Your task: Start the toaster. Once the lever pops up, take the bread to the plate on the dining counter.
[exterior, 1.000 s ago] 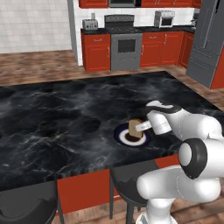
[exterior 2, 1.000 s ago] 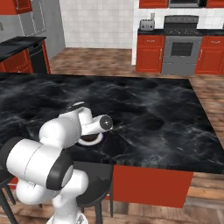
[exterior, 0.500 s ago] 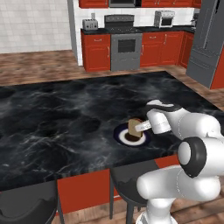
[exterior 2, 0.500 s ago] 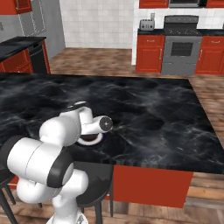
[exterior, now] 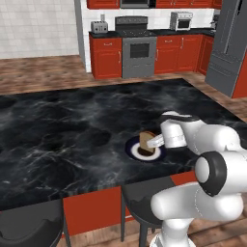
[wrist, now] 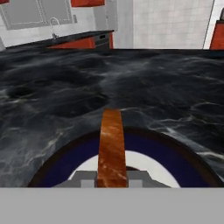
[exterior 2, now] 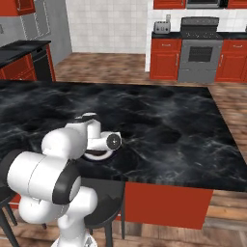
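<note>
Nothing much has shifted over the last second: my gripper (exterior: 153, 143) stays low over the plate (exterior: 132, 149), and the bread (exterior: 146, 142) has not changed place. From the left base view I see the slice standing on edge over the plate's dark centre, pinched between my closed fingers, with the white arm reaching in from the right. Through the hand view the bread's brown crust (wrist: 111, 146) runs straight up the middle, clamped at the bottom, and the plate's navy rim (wrist: 177, 153) curves around it on both sides. I cannot tell whether the slice's lower edge touches the plate. That plate sits on the dining counter (exterior: 62, 130), near its front edge, above a dark stool (exterior: 137, 202). Far back on the wall cabinets, the toaster (exterior: 99, 27) stands left of the stove (exterior: 139, 50).
</note>
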